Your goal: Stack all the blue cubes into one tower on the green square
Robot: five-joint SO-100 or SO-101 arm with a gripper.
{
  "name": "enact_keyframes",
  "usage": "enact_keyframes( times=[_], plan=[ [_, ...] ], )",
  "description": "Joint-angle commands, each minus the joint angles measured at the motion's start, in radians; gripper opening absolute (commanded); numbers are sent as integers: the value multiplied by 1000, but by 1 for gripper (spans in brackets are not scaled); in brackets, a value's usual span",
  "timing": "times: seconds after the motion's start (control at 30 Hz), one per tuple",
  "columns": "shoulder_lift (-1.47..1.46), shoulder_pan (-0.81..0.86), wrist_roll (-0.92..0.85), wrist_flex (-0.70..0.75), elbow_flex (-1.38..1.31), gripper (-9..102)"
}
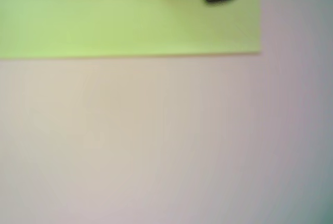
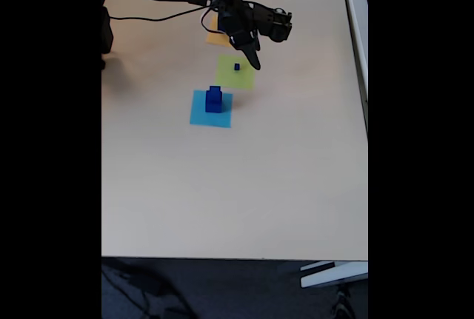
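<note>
On the green square sat a tiny cube; others stood stacked on the blue patch. My tool hovered nearby, jaws part open. Light, rigid cubes; I'd grip opposite flat faces.

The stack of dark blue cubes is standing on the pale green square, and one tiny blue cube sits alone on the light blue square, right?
Swapped. In the fixed view the stack of dark blue cubes stands on the flat light blue square, and the tiny blue cube sits alone on the pale green square.
</note>
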Motion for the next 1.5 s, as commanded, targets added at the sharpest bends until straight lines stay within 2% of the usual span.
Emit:
enact_keyframes(
  times=[0.0, 0.43, 0.57, 1.47],
  plan=[
    [9, -26, 55, 14, -49, 24],
    [2, -72, 103, 25, 74, 21],
    [20, -55, 77, -8, 132, 21],
    [60, -18, -74, 6, 138, 19]
  ],
)
